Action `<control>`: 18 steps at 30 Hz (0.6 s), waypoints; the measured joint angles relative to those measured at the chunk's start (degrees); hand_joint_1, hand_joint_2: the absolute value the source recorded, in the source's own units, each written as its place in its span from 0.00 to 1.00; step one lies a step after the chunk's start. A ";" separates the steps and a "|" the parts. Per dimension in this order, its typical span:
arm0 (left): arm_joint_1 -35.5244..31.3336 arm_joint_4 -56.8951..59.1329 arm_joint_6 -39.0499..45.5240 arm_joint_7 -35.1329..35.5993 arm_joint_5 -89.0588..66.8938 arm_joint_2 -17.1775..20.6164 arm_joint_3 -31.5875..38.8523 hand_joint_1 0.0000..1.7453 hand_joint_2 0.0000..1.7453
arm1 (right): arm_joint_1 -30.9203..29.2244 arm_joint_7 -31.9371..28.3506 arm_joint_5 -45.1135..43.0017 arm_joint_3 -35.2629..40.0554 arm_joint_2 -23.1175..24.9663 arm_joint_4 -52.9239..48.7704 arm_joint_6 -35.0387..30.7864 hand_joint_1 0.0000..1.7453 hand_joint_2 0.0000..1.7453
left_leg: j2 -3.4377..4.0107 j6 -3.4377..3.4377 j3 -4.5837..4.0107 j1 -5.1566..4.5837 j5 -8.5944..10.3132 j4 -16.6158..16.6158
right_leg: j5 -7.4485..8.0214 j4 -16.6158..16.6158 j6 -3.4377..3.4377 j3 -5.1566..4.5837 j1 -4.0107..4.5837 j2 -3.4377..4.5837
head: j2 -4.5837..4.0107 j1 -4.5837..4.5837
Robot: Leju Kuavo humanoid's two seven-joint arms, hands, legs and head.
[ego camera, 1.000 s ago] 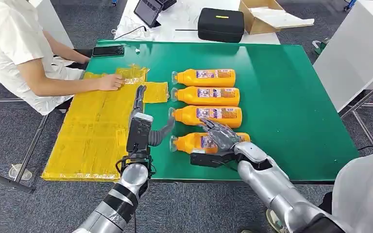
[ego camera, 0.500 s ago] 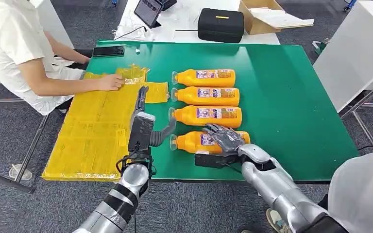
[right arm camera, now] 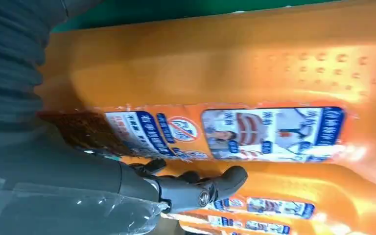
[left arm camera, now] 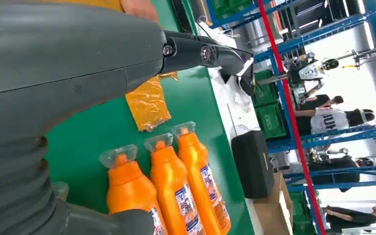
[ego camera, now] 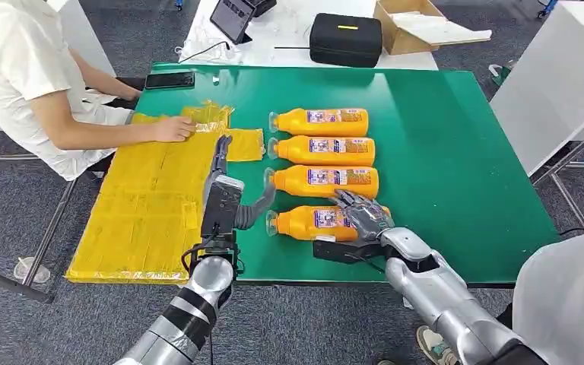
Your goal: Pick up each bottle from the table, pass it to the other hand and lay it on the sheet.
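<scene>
Four orange bottles lie side by side on the green table [ego camera: 456,137], caps toward the yellow sheet [ego camera: 148,205]. My right hand [ego camera: 361,215] rests on the nearest bottle [ego camera: 308,223], its fingers [right arm camera: 196,188] draped over the far side, in the gap to the second bottle [ego camera: 327,182]; the bottle still lies flat on the table. The nearest bottle's label [right arm camera: 269,132] is right in front of the right wrist camera. My left hand [ego camera: 222,192] hovers open between sheet and bottle caps, fingers [left arm camera: 200,51] stretched out, thumb toward the caps, holding nothing. The other bottles [left arm camera: 176,186] lie beyond it.
A seated person rests a hand [ego camera: 173,128] on the sheet's far end, beside a small loose yellow piece [ego camera: 245,144]. A phone [ego camera: 169,79] lies at the table's far left corner. A black case [ego camera: 345,38] and a cardboard box [ego camera: 418,23] stand behind. Another person's white clothing [ego camera: 570,304] is close at my right.
My right hand has slid along the nearest bottle toward its base and the table's front edge. The bottle, the left hand and the person have stayed put.
</scene>
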 measured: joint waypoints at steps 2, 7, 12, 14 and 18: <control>0.00 0.00 0.00 0.00 0.00 0.00 0.00 0.00 1.00 | -0.01 0.42 -0.48 -0.26 -0.37 0.02 1.60 1.00 1.00 | 0.00 0.00 0.07 0.00 0.00 0.00 | 0.00 -0.01 0.00 0.05 0.00 0.00 | -0.02 0.00; -0.01 0.00 -0.02 -0.26 0.15 0.00 -0.02 0.00 1.00 | -0.33 -0.17 -2.90 -1.24 -1.88 1.20 5.63 1.00 1.00 | -0.01 0.02 0.28 0.00 -0.03 0.00 | -0.03 -0.03 -0.02 0.25 0.01 -0.01 | -0.02 0.02; -0.01 0.02 -0.09 -0.61 0.33 0.00 -0.11 0.00 1.00 | -0.46 -0.90 -4.35 -1.68 -2.80 2.69 6.49 1.00 1.00 | -0.12 0.03 0.49 0.00 -0.03 0.00 | -0.05 -0.07 -0.01 0.44 0.00 -0.05 | -0.02 0.00; -0.01 0.02 -0.24 -0.70 0.63 0.00 -0.31 0.00 1.00 | -0.44 -1.16 -5.57 -2.03 -3.19 3.02 7.25 1.00 1.00 | -0.12 0.04 0.58 0.00 -0.04 0.00 | -0.05 -0.10 0.00 0.51 0.00 -0.05 | -0.02 0.02; -0.03 0.09 -0.48 -0.79 1.03 0.00 -0.48 0.00 1.00 | -0.42 -1.86 -7.30 -2.73 -4.09 3.45 8.81 1.00 1.00 | -0.12 0.12 0.83 0.00 -0.10 0.00 | -0.06 -0.15 0.01 0.80 0.01 -0.05 | -0.02 0.00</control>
